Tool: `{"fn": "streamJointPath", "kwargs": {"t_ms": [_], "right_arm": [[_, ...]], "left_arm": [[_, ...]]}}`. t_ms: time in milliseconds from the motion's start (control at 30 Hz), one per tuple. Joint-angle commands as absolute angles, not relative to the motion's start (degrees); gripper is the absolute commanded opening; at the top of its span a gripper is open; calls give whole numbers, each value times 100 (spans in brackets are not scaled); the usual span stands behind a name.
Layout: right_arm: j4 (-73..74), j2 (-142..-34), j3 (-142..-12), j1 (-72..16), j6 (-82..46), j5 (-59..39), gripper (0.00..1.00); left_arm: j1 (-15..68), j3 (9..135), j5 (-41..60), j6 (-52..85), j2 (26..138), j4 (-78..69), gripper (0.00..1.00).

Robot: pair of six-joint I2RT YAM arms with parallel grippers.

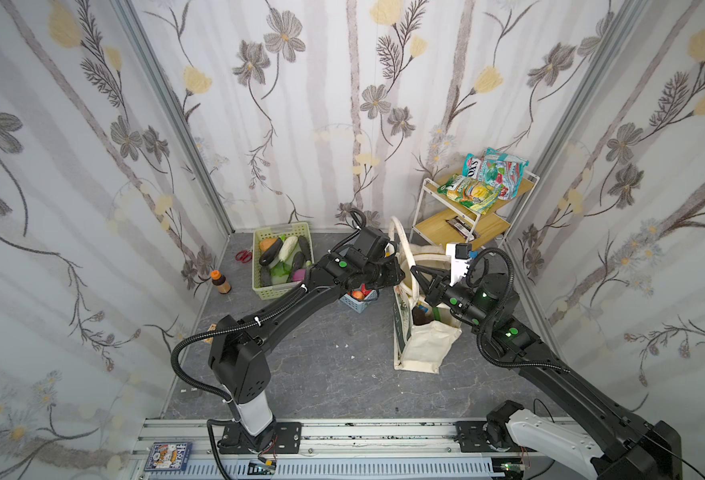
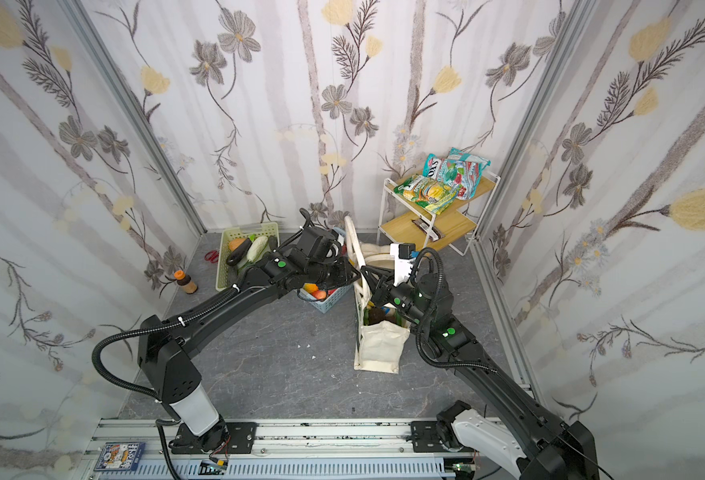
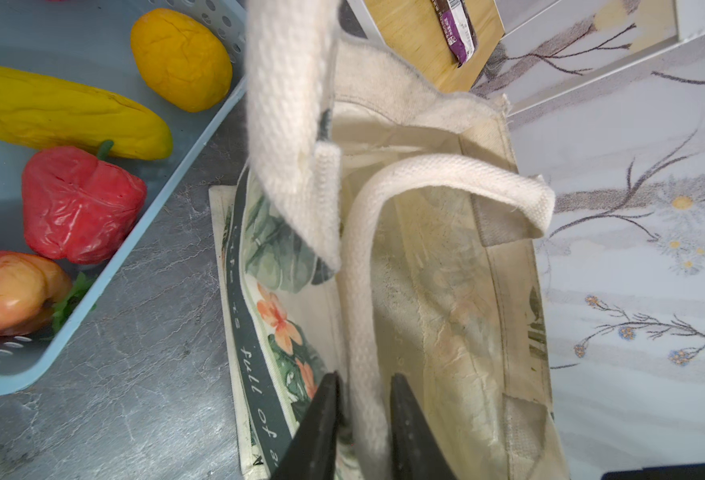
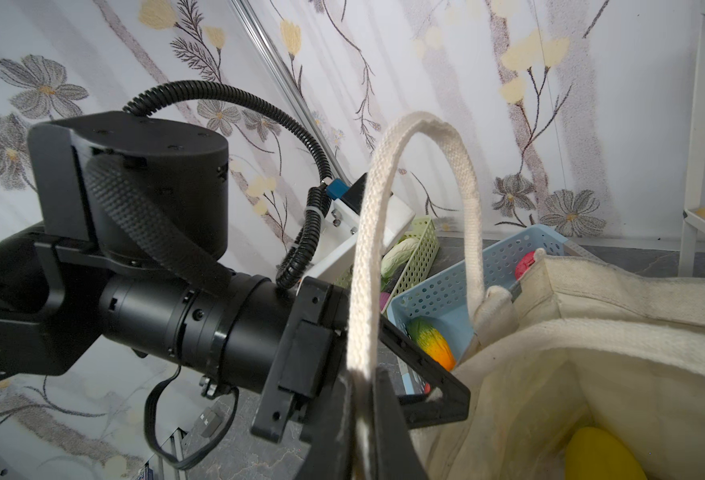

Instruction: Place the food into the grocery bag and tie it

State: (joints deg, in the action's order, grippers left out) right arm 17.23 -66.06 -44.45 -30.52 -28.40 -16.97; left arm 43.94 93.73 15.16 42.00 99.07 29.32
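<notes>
Wallpaper [image 1: 72,208] with grey and yellow flowers encloses the grey marbled bench [image 1: 334,365]; grocery bag [image 1: 425,349] stands upright there, left hand [image 3: 364,376] clamping its slack handle [image 3: 446,174], right hand [image 4: 361,386] clamping its raised handle [image 4: 421,122].

Left arm [image 1: 292,305] is covering most of the blue basket [image 1: 359,306]; inside the grocery bag [image 4: 654,374], a yellow item [image 4: 600,455], possibly fruit, is running off-frame.

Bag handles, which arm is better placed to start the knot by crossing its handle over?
Probably right. The right gripper pinches the tall handle, which stands up in a free loop; the left gripper holds the low handle, folded across the bag mouth.
</notes>
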Motion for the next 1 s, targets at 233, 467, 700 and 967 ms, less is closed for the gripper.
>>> {"fn": "streamJointPath", "kwargs": {"t_ms": [233, 467, 700, 967], "right_arm": [[1561, -6544, -4456, -3023, -2742, -1386, 11], [1527, -6505, -4447, -3005, -2732, -1366, 11], [1622, -6559, -4436, -3013, -2746, -1513, 11], [1671, -6620, -4395, -3029, -2803, -1582, 10]], "left_arm": [[4326, 9716, 1459, 4207, 9645, 2889, 15], [4299, 9962, 1459, 3937, 9598, 3178, 20], [4297, 9706, 1360, 3867, 9691, 3266, 22], [4312, 9905, 1061, 3914, 9668, 3663, 42]]}}
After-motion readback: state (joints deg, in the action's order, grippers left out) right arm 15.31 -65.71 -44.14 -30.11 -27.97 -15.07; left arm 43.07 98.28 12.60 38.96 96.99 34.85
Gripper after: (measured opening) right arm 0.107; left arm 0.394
